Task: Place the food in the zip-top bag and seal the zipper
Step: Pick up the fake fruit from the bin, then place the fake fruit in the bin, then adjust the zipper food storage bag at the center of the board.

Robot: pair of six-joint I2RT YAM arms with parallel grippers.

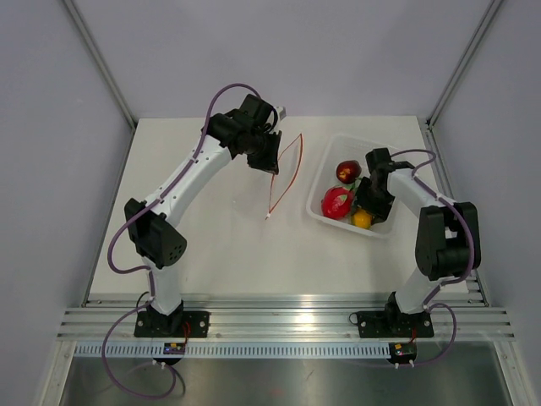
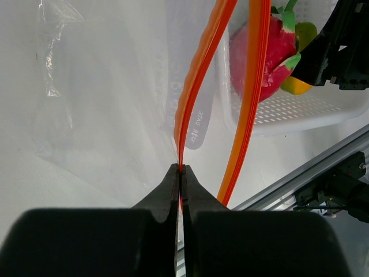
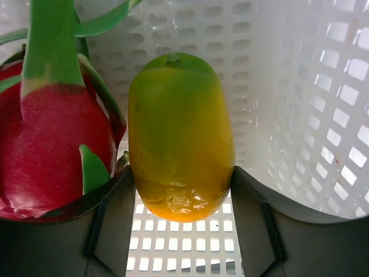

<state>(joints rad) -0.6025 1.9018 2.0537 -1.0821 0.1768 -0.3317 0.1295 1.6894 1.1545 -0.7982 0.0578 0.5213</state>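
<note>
Inside the white basket [image 1: 382,227], the right gripper [image 3: 183,190] straddles the yellow-orange fruit [image 3: 180,135] with jaws spread, its long axis pointing away between them, while the left gripper [image 2: 180,173] pinches the bag's zipper [image 2: 199,75].

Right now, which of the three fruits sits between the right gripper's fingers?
The yellow-orange oval fruit, flanked by the right gripper. The pink-red leafy fruit lies just outside one finger; the dark red one sits farther back.

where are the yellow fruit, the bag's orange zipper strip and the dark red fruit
yellow fruit [image 3: 180,138], right wrist view, middle of its body
zipper strip [image 2: 199,81], left wrist view, midway along the strip
dark red fruit [image 1: 347,172], top view, its centre
</note>
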